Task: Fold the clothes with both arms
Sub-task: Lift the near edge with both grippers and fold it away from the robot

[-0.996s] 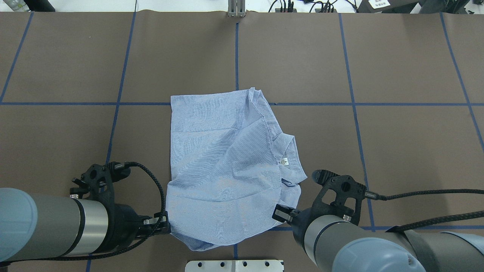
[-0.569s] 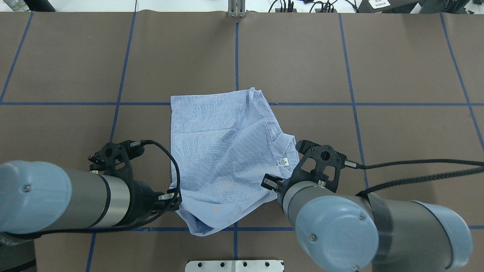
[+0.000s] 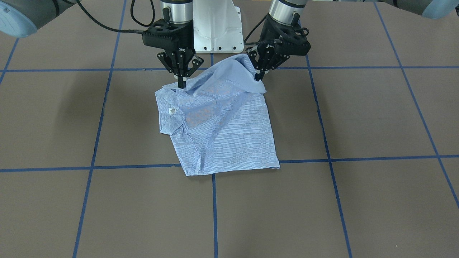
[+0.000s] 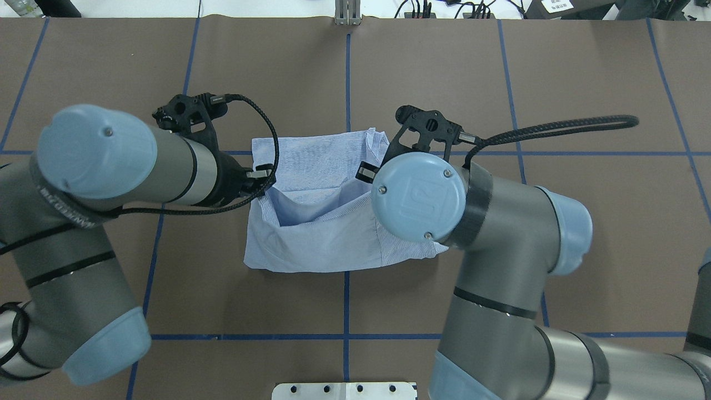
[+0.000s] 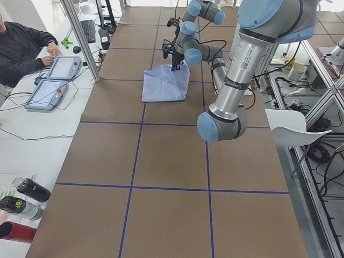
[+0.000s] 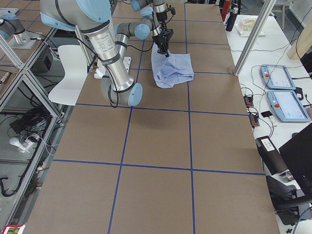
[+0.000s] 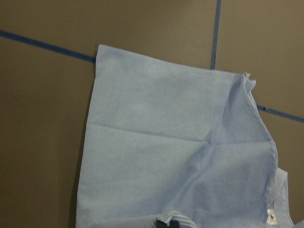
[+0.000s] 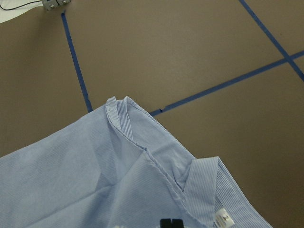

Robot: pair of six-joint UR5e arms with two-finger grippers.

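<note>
Overhead exterior: shirt (image 4: 311,239) near edge now carried forward, lifted; left fingers (image 3: 259,74), right fingers (image 3: 181,80) pinching it.

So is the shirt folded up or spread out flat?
Partly folded. The left end effector and right end effector hold one edge of the shirt lifted above the rest, which lies flat on the table.

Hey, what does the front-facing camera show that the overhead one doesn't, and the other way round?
Front-facing only: the fingertips of the left gripper and right gripper pinched shut on the raised edge of the light blue striped shirt, its small white label, and the white pedestal base. Overhead only: a silver bracket at the table's far edge; there the right arm's light blue joint cap covers the label. Both: the shirt on the brown table with blue tape lines.
</note>
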